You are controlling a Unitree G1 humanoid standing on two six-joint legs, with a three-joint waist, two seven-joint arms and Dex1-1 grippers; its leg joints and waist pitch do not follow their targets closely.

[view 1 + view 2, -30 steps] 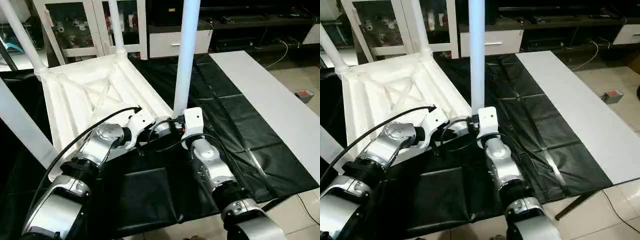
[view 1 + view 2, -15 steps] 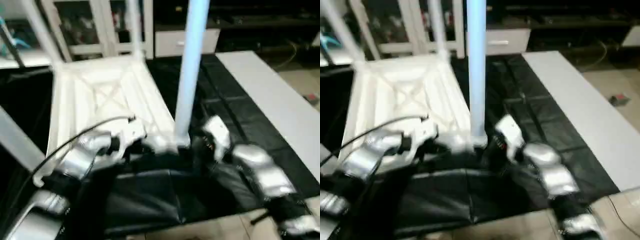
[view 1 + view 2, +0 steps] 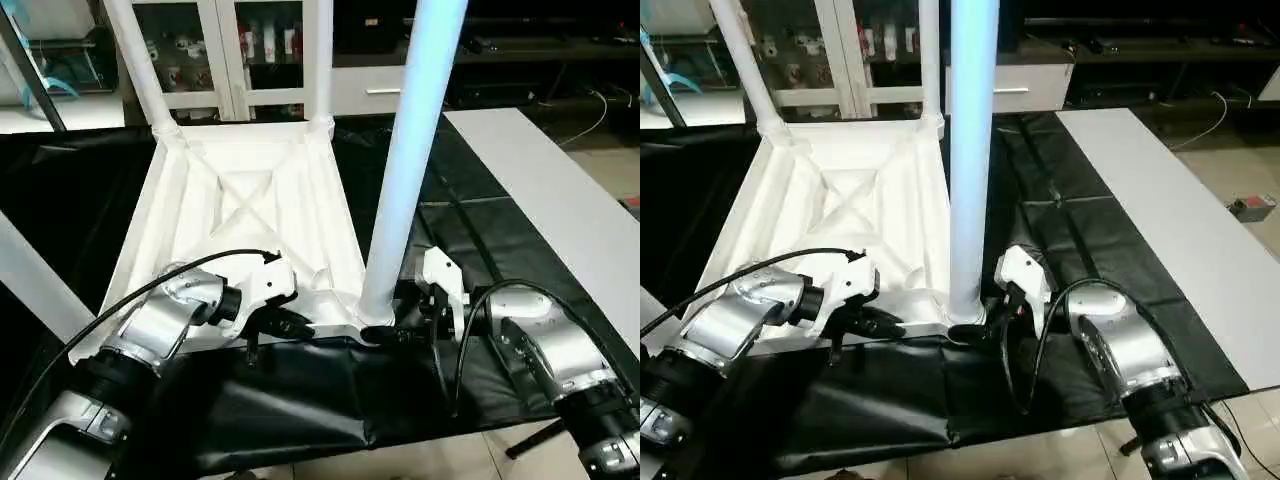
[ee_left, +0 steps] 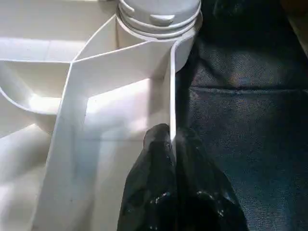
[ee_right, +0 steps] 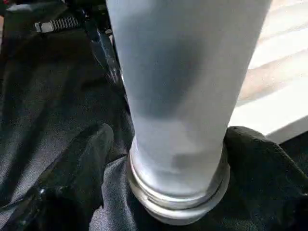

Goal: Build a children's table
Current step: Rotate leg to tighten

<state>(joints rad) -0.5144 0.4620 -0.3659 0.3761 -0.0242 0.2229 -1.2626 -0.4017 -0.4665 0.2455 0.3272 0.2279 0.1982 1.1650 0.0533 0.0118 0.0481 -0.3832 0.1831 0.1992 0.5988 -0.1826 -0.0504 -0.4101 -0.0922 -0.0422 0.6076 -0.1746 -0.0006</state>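
The children's table lies upside down on the black cloth, its ribbed white top [image 3: 240,200] facing up. White legs stand in its corner sockets: two at the far corners [image 3: 140,60] [image 3: 318,60], one at the near left [image 3: 30,280] and one at the near right [image 3: 410,170]. My left gripper [image 3: 300,325] is shut on the top's thin near rim [image 4: 171,96], close to the near right socket. From the right, my right gripper [image 3: 385,330] reaches to that leg's flared base [image 5: 178,192]. It is open, one black finger [image 5: 86,154] on each side of the base, a gap showing beside one.
A long white panel [image 3: 560,210] lies along the right side of the black-draped work table [image 3: 300,400], whose front edge is just below my forearms. Glass-door cabinets [image 3: 230,50] stand behind. A small grey box [image 3: 1250,208] lies on the floor at the right.
The camera has shifted. My right forearm has swung out to the right, and its fingers now straddle the leg's base from that side, standing wider. My left gripper keeps its hold on the rim.
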